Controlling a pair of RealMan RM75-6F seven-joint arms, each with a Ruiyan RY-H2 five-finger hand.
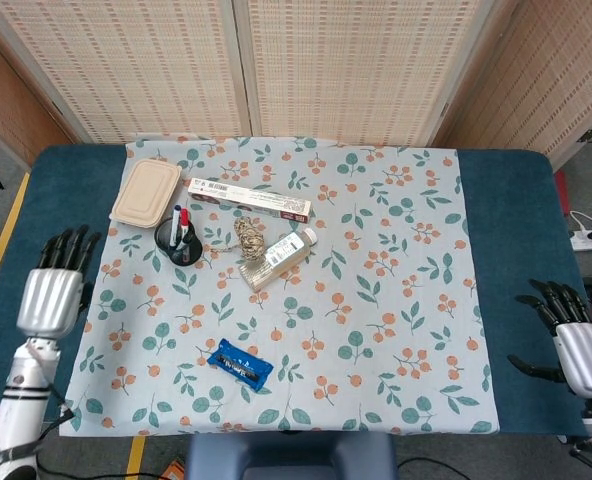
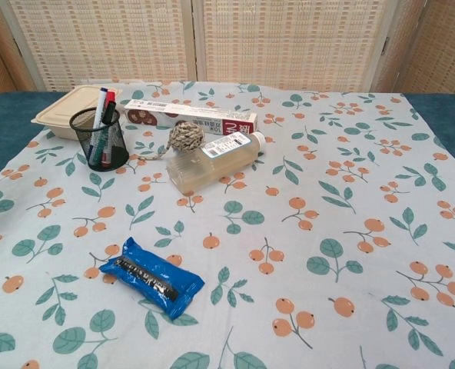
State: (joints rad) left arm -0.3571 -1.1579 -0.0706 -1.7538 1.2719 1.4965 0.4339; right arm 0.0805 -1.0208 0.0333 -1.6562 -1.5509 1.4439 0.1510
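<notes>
My left hand (image 1: 54, 285) hovers over the blue table edge at the far left, fingers spread, holding nothing. My right hand (image 1: 574, 340) is at the far right edge, fingers apart and empty. Neither hand shows in the chest view. A black mesh pen cup (image 1: 179, 240) (image 2: 100, 139) stands upright with several markers in it, on the floral cloth (image 1: 376, 300). Beside it lie a beige lidded box (image 1: 145, 190) (image 2: 68, 101), a long carton (image 1: 248, 199) (image 2: 189, 116), a twine ball (image 1: 247, 236) (image 2: 185, 136) and a clear bottle (image 1: 277, 257) (image 2: 211, 160) on its side.
A blue wrapped packet (image 1: 240, 364) (image 2: 152, 276) lies near the front of the cloth. Blue table surface (image 1: 516, 240) borders the cloth on both sides. Wicker screens (image 1: 336, 60) close off the back.
</notes>
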